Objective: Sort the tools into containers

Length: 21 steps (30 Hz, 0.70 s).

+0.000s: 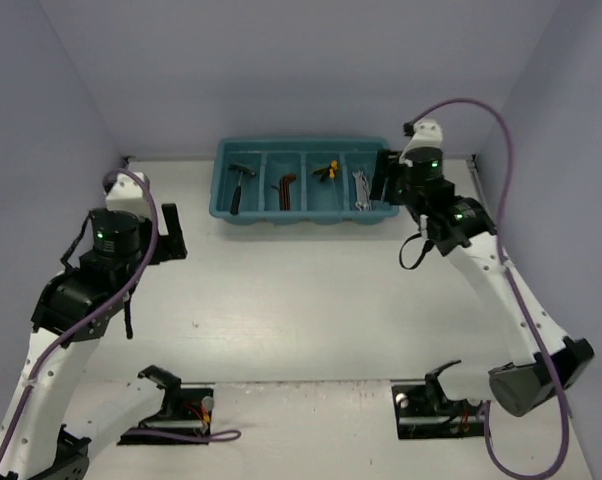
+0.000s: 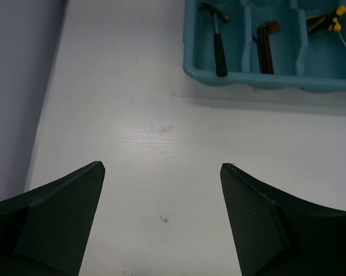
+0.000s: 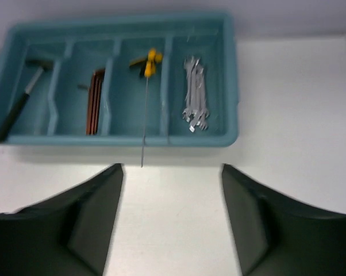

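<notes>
Teal plastic is where every tool we can see now lies. The tray [image 1: 301,216] sits at 12 o'clock on the table [image 1: 301,300]. Reading from its 9 o'clock end, the compartments hold the hammer [image 1: 237,190], the hex keys [image 1: 285,190], the T-handle drivers [image 3: 150,60] and the wrenches [image 3: 195,95]. We see no tool loose on the table, so we judge the sorting all but done and the step in hand to be a clean retreat.

One detail needs care. In the right wrist view, a driver's thin shaft runs toward 6 o'clock and crosses over the tray's near wall, pointing at the gap between our right fingers. To do this step well, we would draw the right arm straight back toward 6 o'clock and lift as we go, so that neither finger brushes that shaft or nudges the rim.

Our right gripper [image 3: 172,172] hangs by the tray's 3 o'clock end, facing the tray. Its jaws are spread wide and hold nothing. Our left gripper [image 2: 161,167] is out at about 10 o'clock on the table, well apart from the tray. Its arm is folded, and its jaws are likewise parted and empty over bare tabletop.
</notes>
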Each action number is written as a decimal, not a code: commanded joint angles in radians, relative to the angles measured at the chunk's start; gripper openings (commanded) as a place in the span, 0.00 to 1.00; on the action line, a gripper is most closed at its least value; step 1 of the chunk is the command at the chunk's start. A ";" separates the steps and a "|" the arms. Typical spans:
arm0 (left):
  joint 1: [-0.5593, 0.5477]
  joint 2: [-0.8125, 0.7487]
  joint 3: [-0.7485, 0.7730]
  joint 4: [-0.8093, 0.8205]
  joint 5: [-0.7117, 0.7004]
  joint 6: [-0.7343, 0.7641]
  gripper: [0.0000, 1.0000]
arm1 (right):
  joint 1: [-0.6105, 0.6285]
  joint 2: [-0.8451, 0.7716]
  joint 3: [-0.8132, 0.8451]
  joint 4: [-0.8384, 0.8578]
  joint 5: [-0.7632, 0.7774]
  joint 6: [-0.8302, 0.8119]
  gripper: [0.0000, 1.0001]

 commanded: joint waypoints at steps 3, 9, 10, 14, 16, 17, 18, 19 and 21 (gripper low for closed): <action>0.008 -0.075 0.119 0.031 -0.184 0.112 0.86 | -0.007 -0.347 -0.121 0.022 0.229 -0.081 0.79; 0.009 -0.127 0.156 0.040 -0.280 0.202 0.89 | -0.007 -0.592 -0.238 0.023 0.355 -0.072 0.99; 0.009 -0.134 0.151 0.045 -0.297 0.215 0.89 | -0.006 -0.624 -0.252 0.023 0.377 -0.072 1.00; 0.009 -0.144 0.142 0.045 -0.330 0.234 0.90 | -0.006 -0.754 -0.305 0.023 0.454 -0.080 1.00; 0.009 -0.146 0.131 0.045 -0.321 0.229 0.91 | -0.006 -0.786 -0.320 0.023 0.476 -0.083 1.00; 0.009 -0.148 0.126 0.045 -0.319 0.221 0.91 | -0.006 -0.804 -0.325 0.023 0.496 -0.084 1.00; 0.009 -0.148 0.122 0.047 -0.317 0.220 0.91 | -0.006 -0.804 -0.325 0.023 0.496 -0.088 1.00; 0.009 -0.147 0.117 0.048 -0.319 0.207 0.91 | -0.006 -0.809 -0.325 0.023 0.500 -0.098 1.00; 0.009 -0.141 0.111 0.053 -0.318 0.187 0.91 | -0.006 -0.812 -0.324 0.023 0.505 -0.108 1.00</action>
